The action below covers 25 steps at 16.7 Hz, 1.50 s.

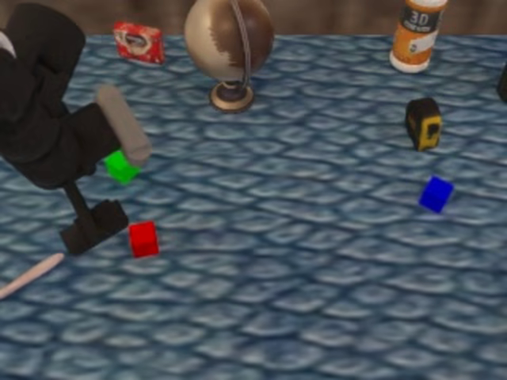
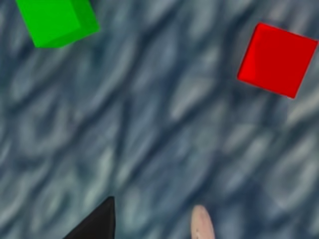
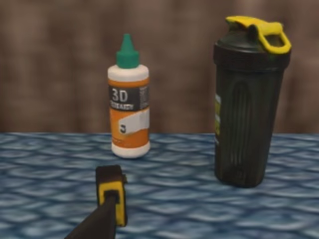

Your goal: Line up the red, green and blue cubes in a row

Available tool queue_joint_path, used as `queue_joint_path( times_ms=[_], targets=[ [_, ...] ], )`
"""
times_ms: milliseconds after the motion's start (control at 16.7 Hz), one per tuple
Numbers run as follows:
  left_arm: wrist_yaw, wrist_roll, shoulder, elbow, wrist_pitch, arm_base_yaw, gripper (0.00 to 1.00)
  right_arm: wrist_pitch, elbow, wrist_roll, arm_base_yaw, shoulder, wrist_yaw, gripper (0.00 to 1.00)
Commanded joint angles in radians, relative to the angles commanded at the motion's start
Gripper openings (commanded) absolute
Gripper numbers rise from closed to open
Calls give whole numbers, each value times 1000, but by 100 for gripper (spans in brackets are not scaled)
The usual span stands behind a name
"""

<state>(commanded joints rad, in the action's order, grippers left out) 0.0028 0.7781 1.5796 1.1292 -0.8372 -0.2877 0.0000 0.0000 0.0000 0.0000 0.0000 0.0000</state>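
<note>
**Cubes scattered: left gripper hovering between red and green**

Red cube (image 1: 143, 238) is sitting at the table's left, with the green cube (image 1: 121, 167) near it, farther back and partly hidden under my left arm. The blue cube (image 1: 436, 193) is lying well apart on the right, near a tape measure (image 1: 424, 123). My left gripper (image 1: 93, 226) is hanging just beside the red cube, holding nothing; I cannot tell how its fingers stand. My right arm is not appearing in the top view; its camera is facing a glue bottle (image 3: 129, 117) and a shaker (image 3: 250, 102).

I am judging the risks: descending off-centre could nudge the red cube askew, the arm's bulk could brush the green cube, and a pale stick (image 1: 30, 275) is lying close by.
</note>
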Motion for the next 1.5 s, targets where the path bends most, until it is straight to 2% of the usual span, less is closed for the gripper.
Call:
queue_joint_path(
  times_ms=[360,840,1020,1320,1500],
  targets=[
    [-1,174,343,264,-175,-65,100,0,0,0,0,0,0,100],
    [-2,200,389,301,-194,-69,100,0,0,0,0,0,0,100],
    [-1,203,422,262,-125,-72,100,0,0,0,0,0,0,100],
    [-1,204,517,160,79,-73,100,0,0,0,0,0,0,100],
    [0,204,540,138,119,-73,100,0,0,0,0,0,0,100]
  ],
)
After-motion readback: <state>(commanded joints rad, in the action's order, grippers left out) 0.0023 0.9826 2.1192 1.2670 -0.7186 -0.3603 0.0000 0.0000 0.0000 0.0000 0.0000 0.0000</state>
